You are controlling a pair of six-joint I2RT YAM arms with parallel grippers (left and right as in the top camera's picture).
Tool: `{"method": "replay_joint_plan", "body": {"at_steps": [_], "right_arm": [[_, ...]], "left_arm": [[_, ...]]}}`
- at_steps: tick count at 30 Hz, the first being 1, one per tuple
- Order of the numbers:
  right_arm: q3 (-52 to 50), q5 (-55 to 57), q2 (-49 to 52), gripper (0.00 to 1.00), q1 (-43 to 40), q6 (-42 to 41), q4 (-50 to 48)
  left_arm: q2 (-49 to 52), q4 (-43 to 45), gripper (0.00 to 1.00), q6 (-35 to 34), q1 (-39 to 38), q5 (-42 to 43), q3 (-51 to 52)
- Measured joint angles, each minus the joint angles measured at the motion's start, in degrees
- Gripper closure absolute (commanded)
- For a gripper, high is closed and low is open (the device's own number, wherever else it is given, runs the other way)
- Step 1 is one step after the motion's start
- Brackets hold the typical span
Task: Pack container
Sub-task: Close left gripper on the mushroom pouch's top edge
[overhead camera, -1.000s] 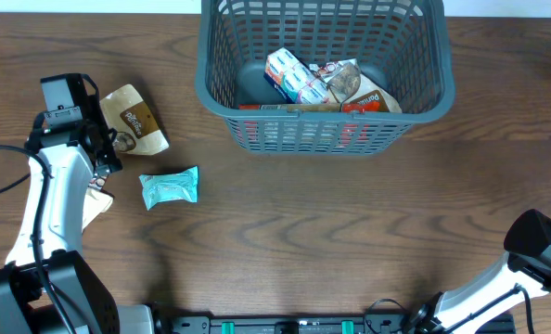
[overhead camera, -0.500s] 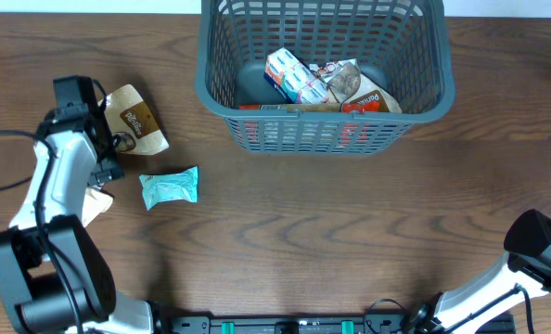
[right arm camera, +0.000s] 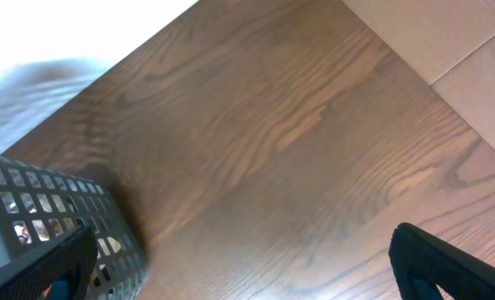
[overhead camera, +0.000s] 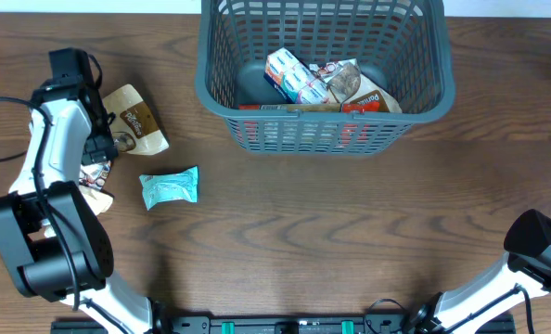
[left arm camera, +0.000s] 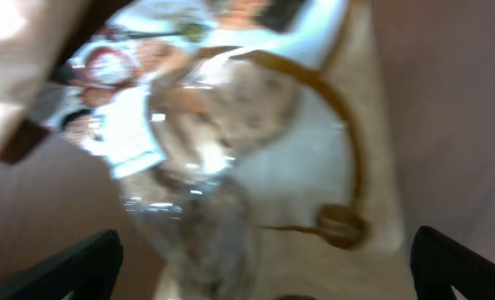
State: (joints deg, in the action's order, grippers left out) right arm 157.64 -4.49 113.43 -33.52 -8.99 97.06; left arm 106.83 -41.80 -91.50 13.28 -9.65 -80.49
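Change on record: the white left arm [overhead camera: 53, 148] is now reaching further toward 12 o'clock than a second ago, and its dark shoulder block is showing more fully at 7 o'clock. The packets, basket and right arm are lying as before.

- The left gripper [left arm camera: 260, 271] is hanging over a cream, partly clear snack packet [left arm camera: 297, 150] at the table's 9 o'clock edge. Its dark fingertips are sitting at the bottom corners of the blurred wrist view, jaws spread wide and gripping nothing. Contact with the packet cannot be told.
- A brown-and-cream paper pouch [overhead camera: 138, 122] is lying flat at 10 o'clock, just beside the arm's wrist.
- A teal crinkled foil packet [overhead camera: 170, 186] is lying at the pouch's 5 o'clock, apart from it.
- The dark wooden table [overhead camera: 350, 232] is carrying everything.
- The large grey-blue slotted plastic basket [overhead camera: 324, 130] is standing upright at the table's 12 o'clock. It is holding a white packet with red and blue print [overhead camera: 294, 76], a brown printed packet [overhead camera: 352, 85] touching it, and a dark object [overhead camera: 255, 83] too shadowed to name.
- The right arm [overhead camera: 535, 246] is sitting at 4 o'clock, well apart from the basket.
- The right gripper [right arm camera: 246, 271] is hovering over bare wood, jaws spread wide with nothing between them.
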Motion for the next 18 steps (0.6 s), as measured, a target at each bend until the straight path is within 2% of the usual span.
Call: {"method": "replay_joint_plan", "body": {"at_steps": [11,18], "right_arm": [[0.00,0.00,0.00,0.01,0.00,0.00,0.00],[0.00,0.00,0.00,0.01,0.00,0.00,0.00]], "left_arm": [[0.39,-0.98,0.01,-5.84,0.00,-0.04,0.00],[5.03,-1.81,0.01,-7.26,0.00,0.02,0.00]]}}
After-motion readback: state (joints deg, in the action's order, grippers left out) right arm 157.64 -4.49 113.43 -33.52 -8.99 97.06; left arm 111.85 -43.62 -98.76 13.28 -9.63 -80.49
